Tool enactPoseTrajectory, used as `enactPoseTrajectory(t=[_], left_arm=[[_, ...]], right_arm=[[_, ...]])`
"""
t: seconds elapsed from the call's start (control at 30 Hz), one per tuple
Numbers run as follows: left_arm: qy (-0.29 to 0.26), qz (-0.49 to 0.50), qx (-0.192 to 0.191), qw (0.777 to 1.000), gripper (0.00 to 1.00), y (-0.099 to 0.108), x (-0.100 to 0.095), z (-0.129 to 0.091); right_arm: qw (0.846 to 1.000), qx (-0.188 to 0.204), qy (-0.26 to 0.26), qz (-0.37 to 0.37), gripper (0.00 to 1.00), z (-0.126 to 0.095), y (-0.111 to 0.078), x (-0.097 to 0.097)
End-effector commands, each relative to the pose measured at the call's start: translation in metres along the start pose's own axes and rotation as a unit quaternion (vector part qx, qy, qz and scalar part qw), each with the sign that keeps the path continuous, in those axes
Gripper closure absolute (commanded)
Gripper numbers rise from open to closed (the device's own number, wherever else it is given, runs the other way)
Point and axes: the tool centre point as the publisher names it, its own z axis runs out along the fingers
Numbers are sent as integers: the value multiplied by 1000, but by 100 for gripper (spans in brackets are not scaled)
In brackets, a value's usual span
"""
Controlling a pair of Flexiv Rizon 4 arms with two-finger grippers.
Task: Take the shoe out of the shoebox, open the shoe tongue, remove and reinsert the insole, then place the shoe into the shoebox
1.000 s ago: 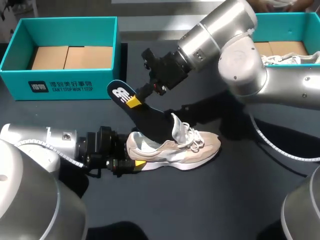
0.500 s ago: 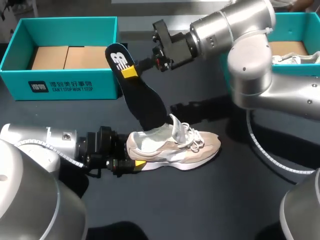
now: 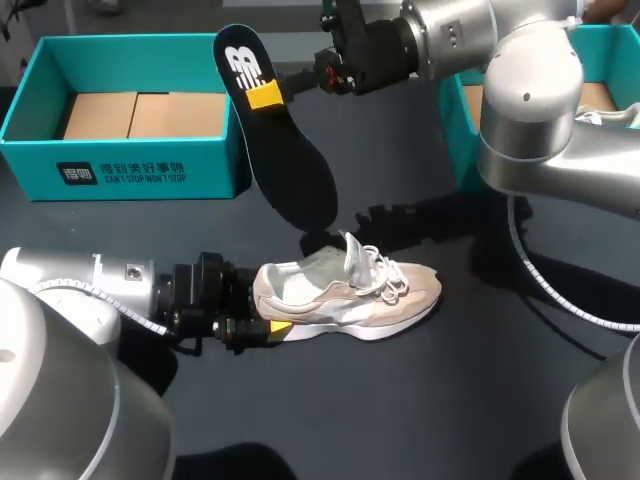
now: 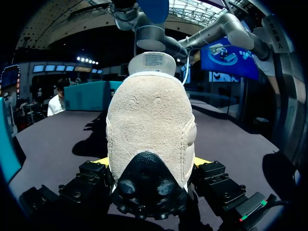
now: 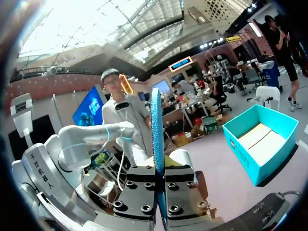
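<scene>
The dark grey table [image 3: 440, 400] carried everything. The silver right arm [image 3: 530, 110] came in from the right and reached across the far side of the table, while the silver left arm [image 3: 70, 290] lay low along the near left.

An open teal cardboard shoebox [image 3: 150, 178] with brown card lining its floor stood at the far left. A second teal box [image 3: 458, 135] stood at the far right, partly behind the right arm.

The beige suede-and-mesh sneaker [image 3: 350, 295] stood upright on its sole in the middle of the table, out of the shoebox. Its toe pointed towards the right side and its tongue was lifted, with the white laces loose. The left fingers [image 3: 280, 327] were clamped on its heel from both sides. In the left wrist view the rounded suede heel [image 4: 149, 130] filled the space between the two yellow tips.

The long black foam insole [image 3: 285, 160], bearing a white logo at its heel end, hung in the air, tilted. Its heel end was up near the shoebox and its toe end was down just above the sneaker's opening, outside the shoe. The right fingers [image 3: 265, 95] gripped it near the heel end. The right wrist view showed the insole [image 5: 156, 139] edge-on, pinched between them.
</scene>
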Motion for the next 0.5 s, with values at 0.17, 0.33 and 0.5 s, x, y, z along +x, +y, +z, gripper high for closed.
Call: enactPoseTrajectory(t=[0.17, 0.33, 0.5], left_arm=[[-2, -1, -1, 1000, 100, 4, 1, 3], [-2, -1, -1, 1000, 100, 4, 1, 3], [-2, -1, -1, 1000, 100, 4, 1, 3]], right_arm=[[998, -39, -30, 37, 100, -24, -25, 58], [996, -40, -53, 56, 100, -34, -28, 73], [994, -22, -78, 69, 100, -42, -28, 79]])
